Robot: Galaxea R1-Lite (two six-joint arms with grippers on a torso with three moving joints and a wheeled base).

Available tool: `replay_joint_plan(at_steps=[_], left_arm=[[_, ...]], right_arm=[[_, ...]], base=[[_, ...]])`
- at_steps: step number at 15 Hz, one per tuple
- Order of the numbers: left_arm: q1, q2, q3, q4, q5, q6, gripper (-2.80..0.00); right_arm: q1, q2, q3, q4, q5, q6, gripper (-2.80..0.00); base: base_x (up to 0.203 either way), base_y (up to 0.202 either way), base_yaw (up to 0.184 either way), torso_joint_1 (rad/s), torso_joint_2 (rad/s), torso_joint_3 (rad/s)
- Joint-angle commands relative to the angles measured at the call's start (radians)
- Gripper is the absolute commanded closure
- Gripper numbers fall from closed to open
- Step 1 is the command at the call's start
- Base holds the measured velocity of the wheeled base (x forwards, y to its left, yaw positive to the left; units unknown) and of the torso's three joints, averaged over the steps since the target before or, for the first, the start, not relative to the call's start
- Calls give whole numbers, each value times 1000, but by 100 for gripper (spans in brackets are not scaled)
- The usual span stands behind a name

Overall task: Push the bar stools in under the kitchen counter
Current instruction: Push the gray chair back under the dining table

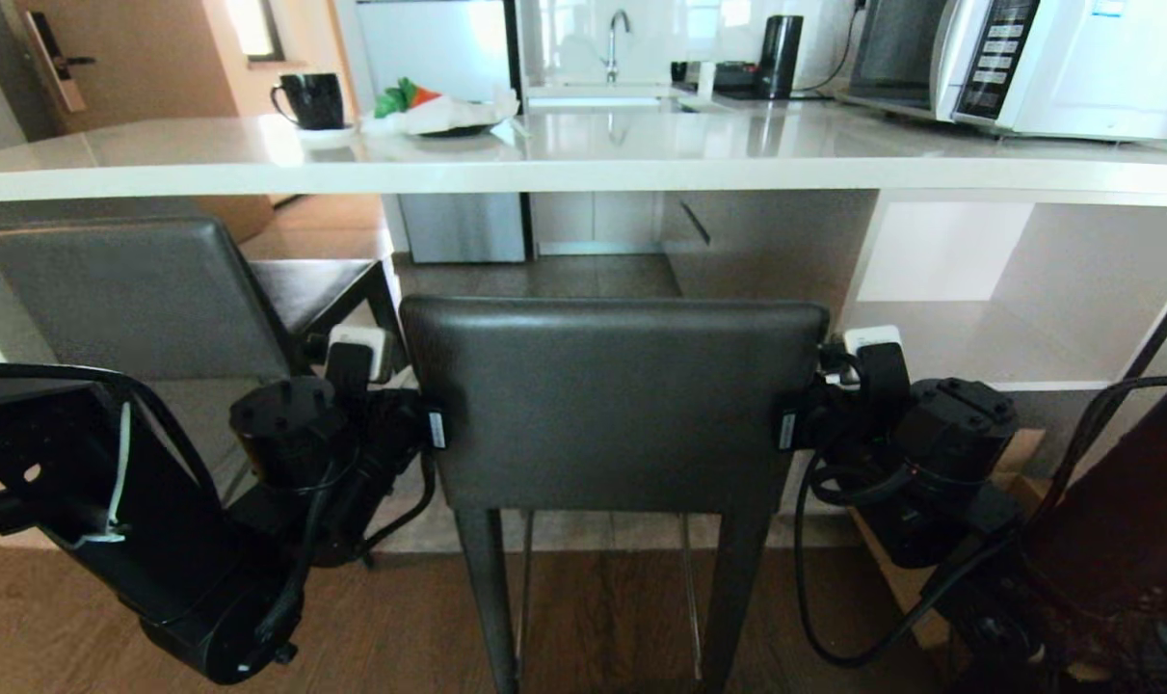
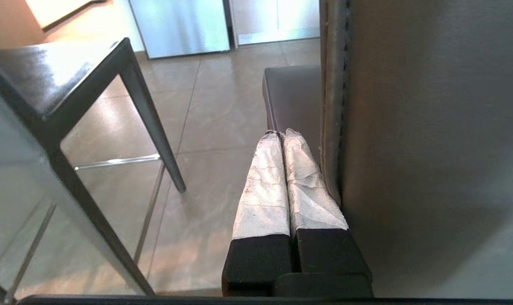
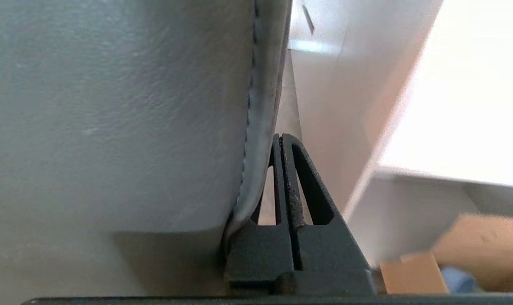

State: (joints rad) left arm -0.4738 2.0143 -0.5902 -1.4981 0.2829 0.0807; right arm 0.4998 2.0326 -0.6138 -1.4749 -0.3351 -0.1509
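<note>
The near bar stool (image 1: 614, 400), its seat not yet under the kitchen counter (image 1: 583, 159), may twist or slip during a push, I judge, since neither gripper clasps it. The left gripper (image 2: 284, 140) fingers are pressed together, holding nothing, lying alongside the backrest's edge; the right gripper (image 3: 281, 142) likewise, closed against the opposite edge.

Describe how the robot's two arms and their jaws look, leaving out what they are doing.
Both arms are matte black with round, bolted joint housings and loose black cables looping beside them; each wrist carries a small white block. The left gripper has fingers wrapped in creased white tape over black bases. The right gripper is bare black, with thin, triangular open-framed fingers.
</note>
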Motion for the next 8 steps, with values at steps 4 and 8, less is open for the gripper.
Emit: replay_joint_plan(at_steps=[4, 8], left_arm=[[-2, -6, 6, -11, 1, 1, 0], [-2, -5, 2, -13, 1, 1, 0]], right_arm=[[0, 8, -3, -8, -1, -2, 0], [0, 5, -1, -8, -1, -1, 0]], base=[[189, 0, 0, 1, 2, 4], [191, 0, 1, 3, 3, 1]])
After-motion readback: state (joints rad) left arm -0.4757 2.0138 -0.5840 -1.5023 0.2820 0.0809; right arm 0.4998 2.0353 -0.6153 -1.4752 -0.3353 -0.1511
